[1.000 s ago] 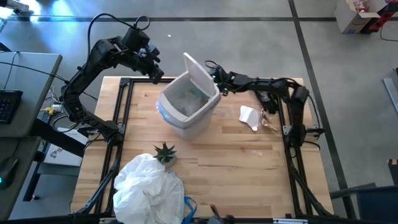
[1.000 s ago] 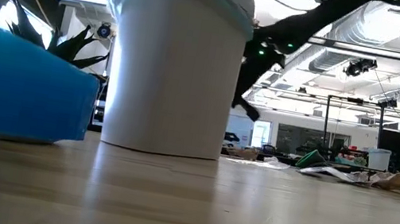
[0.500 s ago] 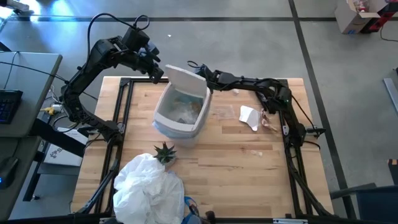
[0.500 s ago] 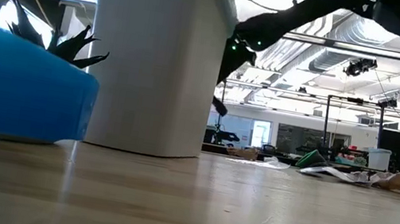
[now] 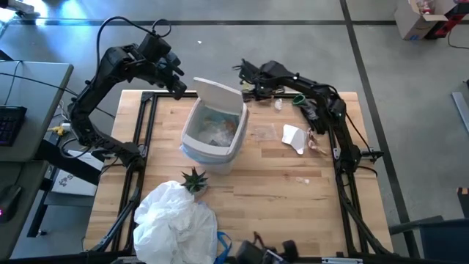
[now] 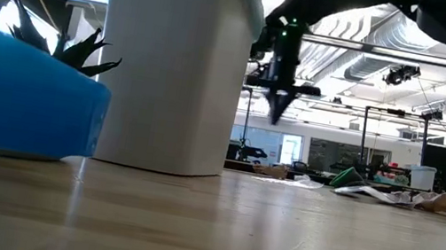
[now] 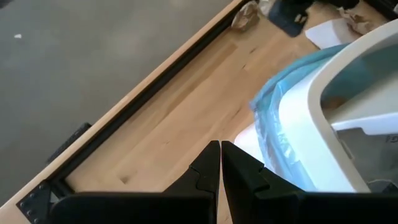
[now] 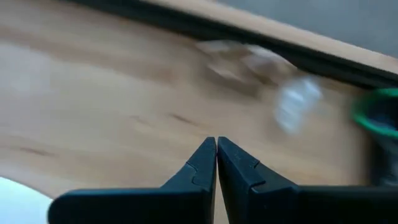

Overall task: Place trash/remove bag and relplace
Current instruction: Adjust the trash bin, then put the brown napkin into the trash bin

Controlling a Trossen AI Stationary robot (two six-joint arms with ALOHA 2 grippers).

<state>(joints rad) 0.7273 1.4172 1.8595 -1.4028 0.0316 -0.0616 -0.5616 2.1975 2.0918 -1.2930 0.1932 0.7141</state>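
The wooden counter [image 5: 256, 183] carries everything. At its near edge lies a big crumpled white plastic heap [image 5: 172, 220], well apart from the white bin [image 5: 212, 132], which stands upright toward the far left, its swing lid [image 5: 220, 97] tipped up at the back. The bag [image 7: 283, 134], thin, crinkly, translucent light blue, lines the bin and folds out over its rim. Inside the bin some trash shows as pale and brownish scraps [image 5: 218, 130]. More trash lies on the counter to the right of the bin: a white paper scrap [image 5: 293, 137] with a brown crumpled piece [image 5: 316, 141] just beside it, and a clear wrapper [image 5: 264, 132] nearer the bin. A small green spiky plant [image 5: 194, 178] sits between bin and heap. My right tool [image 5: 245, 72], fingers pressed together and holding nothing, hangs over the far counter edge; half a second ago it touched the lid, and it has since drawn back off it. My left tool [image 5: 179, 92], also pressed shut and empty, hovers by the bin's far left corner, hardly moved. The bin has shifted a little to the left.
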